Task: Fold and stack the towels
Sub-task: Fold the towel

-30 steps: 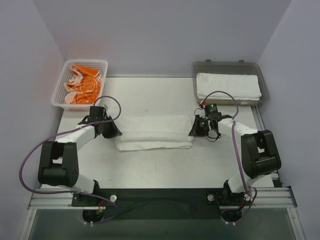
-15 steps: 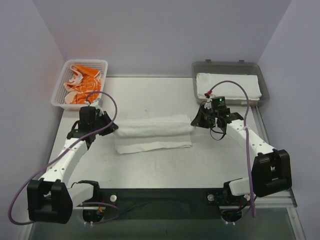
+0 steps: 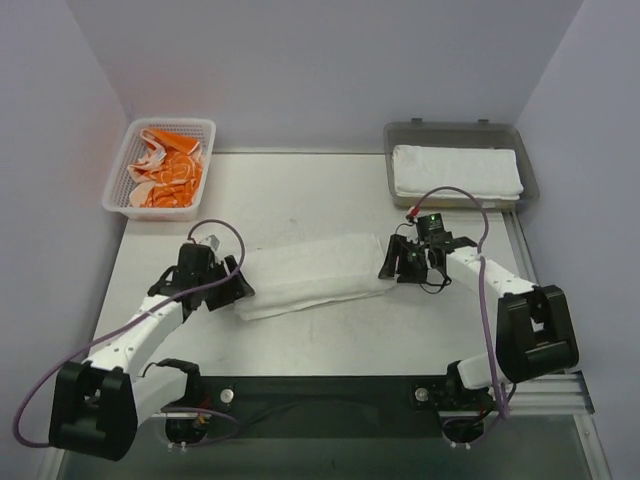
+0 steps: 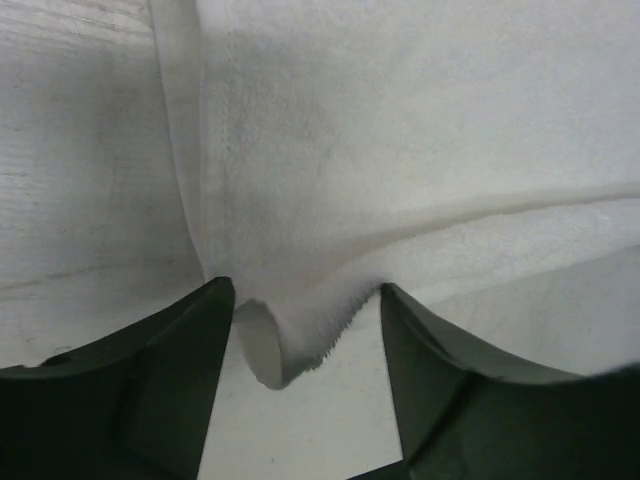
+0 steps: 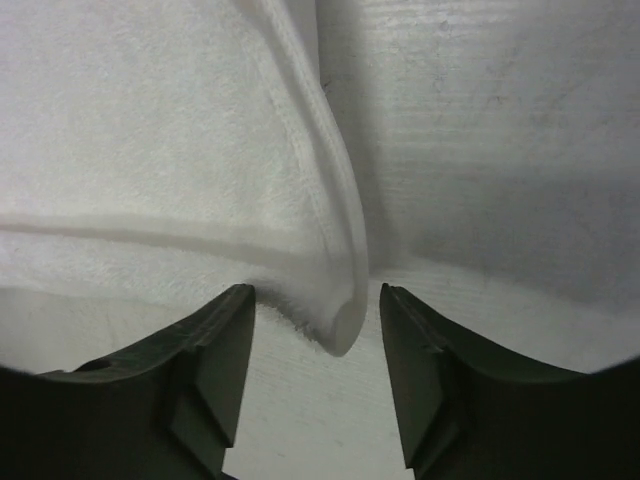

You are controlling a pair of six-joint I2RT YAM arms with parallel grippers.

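A white terry towel (image 3: 312, 274) lies folded lengthways across the middle of the table. My left gripper (image 3: 238, 287) stands open at its left end; in the left wrist view that end's corner (image 4: 290, 345) pokes between the spread fingers, free of both. My right gripper (image 3: 392, 262) stands open at the right end, where the hemmed corner (image 5: 338, 310) sits loose between the fingers. Another white towel (image 3: 456, 170) lies folded in the grey tray (image 3: 400, 134) at the back right. Orange-and-white towels (image 3: 165, 170) fill the white mesh basket (image 3: 122, 165) at the back left.
Purple cables loop from both wrists over the table. Lilac walls close in the back and both sides. A black rail runs along the near edge by the arm bases.
The left gripper has come towards the near edge with its end of the towel, and both grippers have opened and let go. The towel now lies doubled over as one thicker, slightly slanted band.
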